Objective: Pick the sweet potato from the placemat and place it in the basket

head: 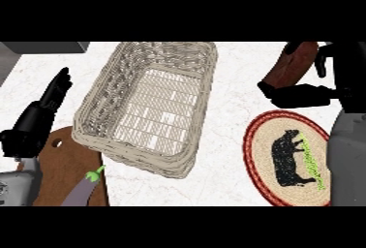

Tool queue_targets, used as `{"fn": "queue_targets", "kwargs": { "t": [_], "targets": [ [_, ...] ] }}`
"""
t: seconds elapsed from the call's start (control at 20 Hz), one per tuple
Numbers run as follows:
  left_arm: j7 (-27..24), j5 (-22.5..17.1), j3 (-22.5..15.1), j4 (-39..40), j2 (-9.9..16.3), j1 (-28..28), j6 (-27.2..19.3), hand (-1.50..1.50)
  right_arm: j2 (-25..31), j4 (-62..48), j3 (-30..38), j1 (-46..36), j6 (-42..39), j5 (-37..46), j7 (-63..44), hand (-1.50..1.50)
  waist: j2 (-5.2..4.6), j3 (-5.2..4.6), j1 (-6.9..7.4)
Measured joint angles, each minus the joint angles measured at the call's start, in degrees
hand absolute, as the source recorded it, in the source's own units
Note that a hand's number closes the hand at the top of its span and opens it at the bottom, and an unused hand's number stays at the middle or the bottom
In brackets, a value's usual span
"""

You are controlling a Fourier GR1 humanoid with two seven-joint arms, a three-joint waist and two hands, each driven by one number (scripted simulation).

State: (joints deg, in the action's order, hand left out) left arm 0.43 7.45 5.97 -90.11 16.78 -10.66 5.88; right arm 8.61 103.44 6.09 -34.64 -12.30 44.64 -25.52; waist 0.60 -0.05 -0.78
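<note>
— While the left hand (pixel 44 109) rested at the worktop's (pixel 236 87) left edge, what did you make of its fingers?

— They were straight and relaxed, holding nothing. Just below it lay a brown cutting board (pixel 61 169) with an eggplant (pixel 84 190) on it, neither part of the job.

— And moving right?

— The wicker basket (pixel 100 104) stood in the middle, with nothing in it. Further right was the round placemat (pixel 266 140) with a black cow printed on it. A thin line of green marks ran beside the cow, but I could not read them as writing, and I saw no brand or label anywhere.

— Where was the sweet potato?

— The sweet potato (pixel 289 63) was off the placemat, up at the top right, with the fingers of the right hand (pixel 304 94) curled round its lower half. It was raised above the mat, well apart from the basket.

— How would you expect it to handle?

— I judged it stiff and fairly dense, not fragile, with a dull skin that should not slip much. It tapers, so a hold round the thick middle seemed best; a grip nearer an end might have let it tip.
</note>
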Motion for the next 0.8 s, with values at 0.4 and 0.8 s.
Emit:
{"fn": "queue_targets", "kwargs": {
  "t": [0.4,0.8],
  "targets": [
    [-0.32,0.35,-0.3,0.41,-0.39,-0.85,0.47,0.0,-4.81,0.42,-2.12,-19.27,-8.1,-5.19,-16.61,1.5,-0.32,-0.03,0.97],
    [0.26,1.05,-0.73,0.93,-1.07,-2.46,0.4,0.0,-8.03,-14.01,-6.2,-35.06,-4.25,-7.33,-26.33,1.5,-0.6,-0.04,1.69]
  ]
}}
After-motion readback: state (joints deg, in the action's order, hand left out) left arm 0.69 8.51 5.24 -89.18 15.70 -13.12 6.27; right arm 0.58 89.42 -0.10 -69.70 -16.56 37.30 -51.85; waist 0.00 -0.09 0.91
